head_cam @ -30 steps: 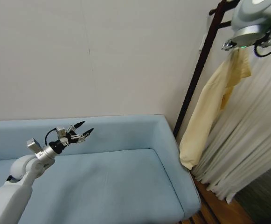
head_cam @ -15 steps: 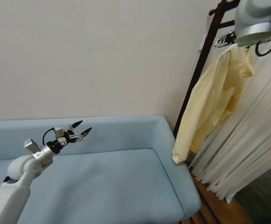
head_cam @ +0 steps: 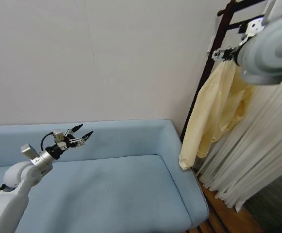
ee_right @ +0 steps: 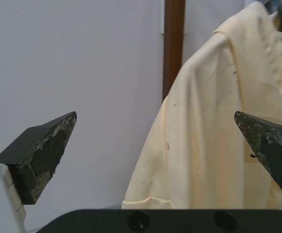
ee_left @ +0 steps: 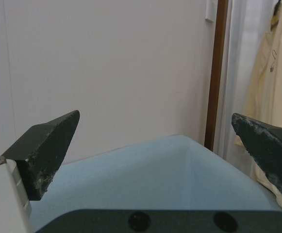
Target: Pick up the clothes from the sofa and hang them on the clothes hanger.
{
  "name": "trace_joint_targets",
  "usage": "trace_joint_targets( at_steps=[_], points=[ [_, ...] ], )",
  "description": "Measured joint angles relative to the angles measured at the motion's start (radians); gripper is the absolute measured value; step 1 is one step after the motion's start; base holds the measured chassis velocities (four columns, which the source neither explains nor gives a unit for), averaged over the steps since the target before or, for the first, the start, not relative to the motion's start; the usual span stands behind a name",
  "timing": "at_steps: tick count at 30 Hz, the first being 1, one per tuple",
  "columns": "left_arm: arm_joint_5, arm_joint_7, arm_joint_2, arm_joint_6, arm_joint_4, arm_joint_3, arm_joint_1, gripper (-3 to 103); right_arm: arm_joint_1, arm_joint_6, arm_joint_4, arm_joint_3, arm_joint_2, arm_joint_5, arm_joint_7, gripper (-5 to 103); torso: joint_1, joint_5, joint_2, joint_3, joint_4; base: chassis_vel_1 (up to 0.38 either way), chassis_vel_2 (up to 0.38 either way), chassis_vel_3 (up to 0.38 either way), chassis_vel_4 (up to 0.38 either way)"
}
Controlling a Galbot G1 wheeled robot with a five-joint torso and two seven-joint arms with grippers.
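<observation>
My right jaws are up high beside the rack (head_cam: pixel 205 77), close to the top of the shirt (head_cam: pixel 212 114). They stand wide apart with nothing between them. From my right wrist, the two dark tips sit far out to either side. The shirt (ee_right: pixel 213 141) hangs past them, free of both tips, and the rack's brown pole (ee_right: pixel 174 46) rises just beside its shoulder.

The shirt is pale yellow and hangs full length against the rack, collar at the top and one sleeve trailing down toward the sofa's end. A small dark piece touches the collar, but I cannot tell what it is. A white curtain (head_cam: pixel 259 150) falls just behind the shirt.

My left jaws are low and well apart from all that, held out above the sofa (head_cam: pixel 111 194) near its backrest. They are also wide open and empty. From my left wrist I see the blue sofa (ee_left: pixel 155 165) under them, the pole (ee_left: pixel 216 73) beyond its end, and the shirt (ee_left: pixel 272 77) past that. The wall (head_cam: pixel 107 58) behind is plain.
</observation>
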Motion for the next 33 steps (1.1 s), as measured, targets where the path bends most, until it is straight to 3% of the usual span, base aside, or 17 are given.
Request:
trace_joint_targets(
  at_steps=[4,6,8,9,10,12,13,14,18,21,24,25,27,29,30,31,33],
  points=[
    [-0.012,-0.106,0.0,0.0,-0.051,-0.004,0.027,100,-0.15,0.062,0.055,0.05,-0.13,-0.178,-0.226,100,0.0,0.0003,0.0,0.0,-0.0005,0.0,0.0,0.0,0.0],
    [-0.013,-0.132,-0.002,-0.002,-0.062,-0.004,0.035,100,-0.181,0.08,0.063,0.059,-0.152,-0.215,-0.268,100,0.0,0.0001,0.0,0.0,-0.0005,0.0,0.0,0.0,0.0],
    [-0.015,-0.25,-0.01,-0.027,-0.101,0.005,0.062,100,-0.281,0.137,0.098,0.095,-0.241,-0.296,-0.448,100,0.0,0.0002,0.0,0.0,0.0003,0.0,0.0,0.0,0.0],
    [-0.015,-0.311,-0.012,-0.04,-0.118,0.013,0.07,100,-0.31,0.159,0.117,0.104,-0.286,-0.308,-0.527,100,0.0,0.0001,0.0,0.0,0.0006,0.0,0.0,0.0,0.0],
    [-0.015,-0.311,-0.012,-0.04,-0.118,0.013,0.07,100,-0.31,0.159,0.117,0.104,-0.286,-0.308,-0.527,100,0.0,0.0001,0.0,0.0,0.0006,0.0,0.0,0.0,0.0],
    [-0.021,-0.409,-0.014,-0.047,-0.15,0.027,0.078,100,-0.332,0.189,0.159,0.102,-0.384,-0.32,-0.657,100,0.0,-0.0004,0.0,0.0,0.0003,0.0,0.0,0.0,0.0],
    [-0.024,-0.46,-0.014,-0.05,-0.178,0.03,0.088,100,-0.335,0.202,0.192,0.091,-0.46,-0.324,-0.759,100,0.0,-0.0001,0.0,0.0,-0.0011,0.0,0.0,0.0,0.0],
    [-0.025,-0.479,-0.013,-0.051,-0.199,0.026,0.103,100,-0.335,0.206,0.214,0.083,-0.505,-0.323,-0.83,100,0.0,0.0003,0.0,0.0,-0.0016,0.0,0.0,0.0,0.0],
    [-0.01,-0.535,-0.012,-0.066,-0.272,-0.01,0.186,100,-0.326,0.195,0.274,0.057,-0.608,-0.29,-0.978,100,0.0,0.0,0.0,0.0,-0.0006,0.0,0.0,0.0,0.0],
    [0.024,-0.567,-0.024,-0.068,-0.326,-0.039,0.252,100,-0.323,0.166,0.322,0.028,-0.666,-0.266,-1.036,100,0.0,-0.0001,0.0,0.0,0.0005,0.0,0.0,0.0,0.0],
    [0.138,-0.592,-0.064,-0.072,-0.391,-0.059,0.344,100,-0.284,0.139,0.383,-0.115,-0.766,-0.303,-1.116,100,0.0,-0.0007,0.0,0.0,0.0006,0.0,0.0,0.0,0.0],
    [0.138,-0.592,-0.064,-0.072,-0.391,-0.059,0.344,100,-0.284,0.139,0.383,-0.115,-0.766,-0.303,-1.116,100,0.0,-0.0007,0.0,0.0,0.0006,0.0,0.0,0.0,0.0],
    [0.205,-0.599,-0.082,-0.074,-0.41,-0.05,0.377,100,-0.21,0.137,0.395,-0.275,-0.839,-0.4,-1.151,100,0.0,-0.0002,0.0,0.0,0.0004,0.0,0.0,0.0,0.0],
    [0.244,-0.598,-0.098,-0.076,-0.428,-0.041,0.41,100,-0.13,0.148,0.389,-0.44,-0.899,-0.512,-1.168,100,0.0,0.0002,0.0,0.0,-0.0014,0.0,0.0,0.0,0.0],
    [0.256,-0.597,-0.106,-0.079,-0.435,-0.041,0.433,100,-0.091,0.152,0.381,-0.515,-0.915,-0.57,-1.171,100,0.0,0.0,0.0,0.0,-0.001,0.0,0.0,0.0,0.0],
    [0.256,-0.597,-0.106,-0.079,-0.435,-0.041,0.433,100,-0.091,0.152,0.381,-0.515,-0.915,-0.57,-1.171,100,0.0,0.0,0.0,0.0,-0.001,0.0,0.0,0.0,0.0],
    [0.282,-0.595,-0.125,-0.088,-0.443,-0.044,0.478,100,0.019,0.156,0.368,-0.69,-0.937,-0.698,-1.167,100,0.0,0.0001,0.0,0.0,0.0,0.0,0.0,0.0,0.0]
  ],
)
